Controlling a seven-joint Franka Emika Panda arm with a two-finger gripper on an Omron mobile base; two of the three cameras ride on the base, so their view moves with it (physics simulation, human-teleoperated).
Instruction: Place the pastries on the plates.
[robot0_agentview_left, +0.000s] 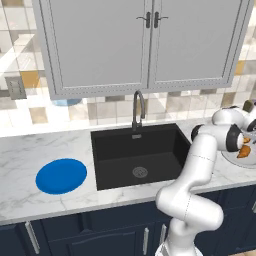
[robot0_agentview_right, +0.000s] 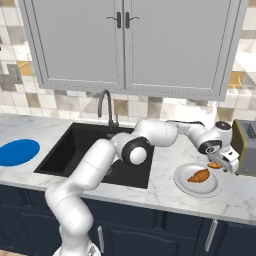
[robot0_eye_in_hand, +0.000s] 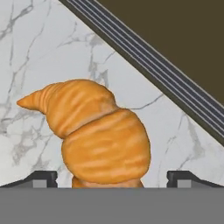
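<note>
No text, label, brand, number or sign can be read anywhere in these pictures. The cabinet doors (robot0_agentview_left: 145, 45) above the sink are plain grey panels with dark handles and bear no lettering. The wall plate (robot0_agentview_left: 15, 88) on the tiled wall at the far left is blank. The toaster (robot0_agentview_right: 245, 146) at the right end of the counter shows only a flat dark-olive side and dark ribbed lines along its edge, with no logo or marking. The blue plate (robot0_agentview_left: 61, 175) and the white plate (robot0_agentview_right: 196, 181) carry no print, and the robot's white arm (robot0_agentview_right: 95, 165) has no visible badge or number.
</note>
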